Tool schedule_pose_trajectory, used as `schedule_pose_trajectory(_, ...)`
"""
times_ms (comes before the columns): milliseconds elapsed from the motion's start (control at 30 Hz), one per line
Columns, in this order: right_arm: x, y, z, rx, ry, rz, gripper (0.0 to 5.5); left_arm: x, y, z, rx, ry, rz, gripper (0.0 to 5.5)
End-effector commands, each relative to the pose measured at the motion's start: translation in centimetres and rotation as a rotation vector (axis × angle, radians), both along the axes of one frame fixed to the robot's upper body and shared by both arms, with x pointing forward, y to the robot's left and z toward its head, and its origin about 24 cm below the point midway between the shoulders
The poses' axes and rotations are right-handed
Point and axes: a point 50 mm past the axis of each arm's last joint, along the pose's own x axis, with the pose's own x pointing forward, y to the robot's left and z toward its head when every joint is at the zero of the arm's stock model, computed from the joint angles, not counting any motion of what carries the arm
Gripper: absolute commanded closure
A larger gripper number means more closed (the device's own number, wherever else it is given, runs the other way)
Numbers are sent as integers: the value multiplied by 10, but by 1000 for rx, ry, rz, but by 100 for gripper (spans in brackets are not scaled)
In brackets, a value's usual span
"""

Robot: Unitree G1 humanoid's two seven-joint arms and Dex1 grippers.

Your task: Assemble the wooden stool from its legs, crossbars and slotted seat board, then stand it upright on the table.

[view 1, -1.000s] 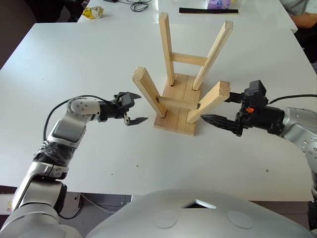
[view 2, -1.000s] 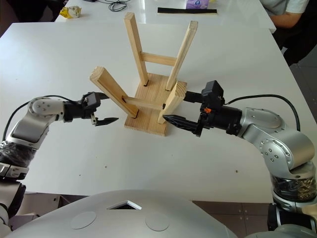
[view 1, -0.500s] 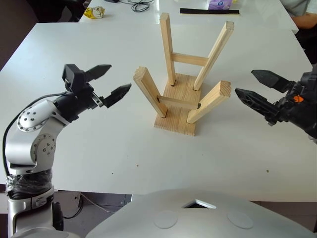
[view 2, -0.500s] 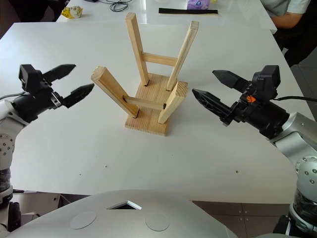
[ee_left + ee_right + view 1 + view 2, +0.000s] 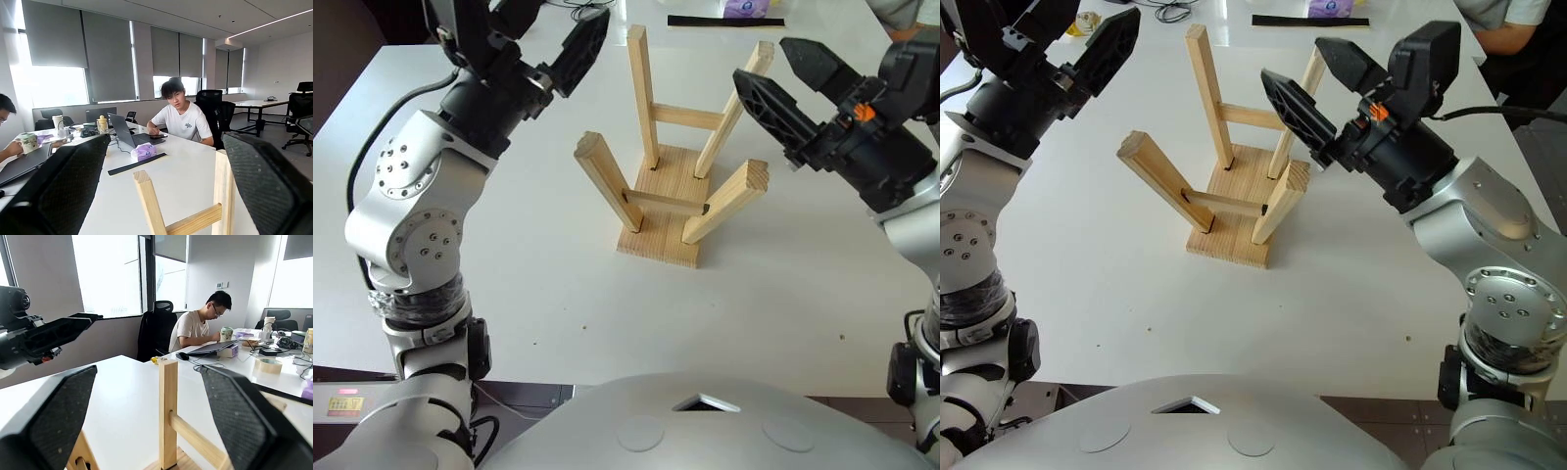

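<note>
Wooden stool (image 5: 666, 204) upturned; left pincer (image 5: 563, 27), right pincer (image 5: 763, 59) spread

I record stool (image 5: 668, 178) pale natural wood, counter (image 5: 509, 279) plain white, both jaws black, right's tab (image 5: 865, 112) orange.

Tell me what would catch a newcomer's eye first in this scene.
A pale wooden stool sits upside down in the middle of the white table, resting on its seat board with all four legs in the air, the two nearer ones splayed outward. The black two-fingered left gripper and right gripper flank it, one on each side, both open and touching nothing.
</note>
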Motion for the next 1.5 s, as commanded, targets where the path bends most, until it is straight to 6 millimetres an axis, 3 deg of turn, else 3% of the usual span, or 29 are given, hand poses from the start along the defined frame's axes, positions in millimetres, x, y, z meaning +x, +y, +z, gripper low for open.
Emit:
schedule_pose_trajectory(33,-6,12,39,118,-156,65,160,-3,-8,21,-38,-49,-51,127)
schedule_pose_trajectory(167,-13,13,59,226,-190,104,160,-7,-8,44,-129,-102,-86,127)
schedule_pose_trajectory(267,-17,15,37,149,-81,136,160,-9,-12,36,-133,-61,-114,127)
schedule_pose_trajectory(333,-15,18,-3,26,81,139,160,-11,-20,-5,-58,60,-121,127)
schedule_pose_trajectory(433,-16,17,-69,-183,307,122,160,-24,-27,-86,72,268,-137,127)
schedule_pose_trajectory(500,-17,12,-97,-264,387,96,160,-38,-29,-127,149,356,-162,127)
schedule_pose_trajectory(533,-16,11,-103,-272,403,91,160,-42,-29,-137,173,368,-164,127)
schedule_pose_trajectory(633,-14,11,-98,-246,363,98,160,-35,-29,-130,120,328,-142,127)
schedule_pose_trajectory(867,-3,11,-63,-78,185,39,160,1,-24,-61,-145,157,-72,127)
schedule_pose_trajectory(1000,19,-16,-35,97,88,-206,160,15,-7,-34,-169,70,22,127)
schedule_pose_trajectory(1167,19,-53,-37,129,76,-488,160,7,21,-38,-61,39,130,127)
schedule_pose_trajectory(1300,4,-75,-62,-56,78,-776,160,-11,45,-55,143,17,252,127)
schedule_pose_trajectory(1400,-14,-82,-85,-287,62,-974,160,-20,66,-75,338,-11,472,127)
schedule_pose_trajectory(1500,-26,-72,-100,-315,98,-1039,160,-35,67,-93,361,-10,620,127)
